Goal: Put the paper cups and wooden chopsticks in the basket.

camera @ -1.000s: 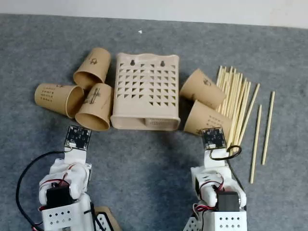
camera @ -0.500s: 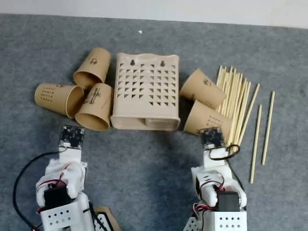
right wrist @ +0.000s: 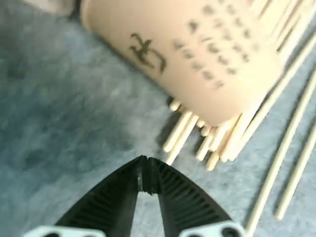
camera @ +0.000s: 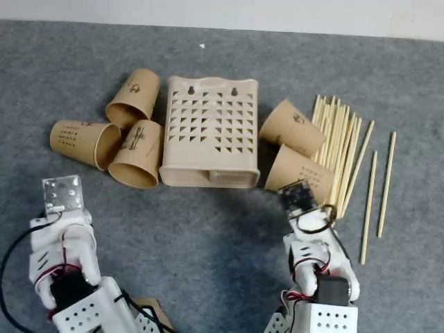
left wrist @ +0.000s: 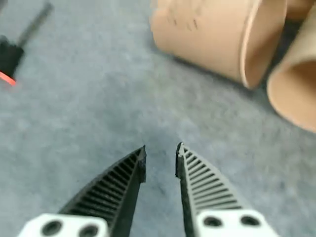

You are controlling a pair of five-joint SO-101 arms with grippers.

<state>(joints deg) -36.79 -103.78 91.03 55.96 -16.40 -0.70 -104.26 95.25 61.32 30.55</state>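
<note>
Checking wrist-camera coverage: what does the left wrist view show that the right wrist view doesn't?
Left wrist view: the left gripper, slightly open over grey carpet, facing two paper cups lying on their sides. Right wrist view: the right gripper, shut, near the ends of wooden chopsticks that poke out from under one paper cup. Shared: grey carpet and paper cups, each view with its own gripper.

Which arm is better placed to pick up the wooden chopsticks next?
Right. The right end effector, shut, lies close to the bundle of pale wooden chopsticks; the left end effector, open, faces brown paper cups.
</note>
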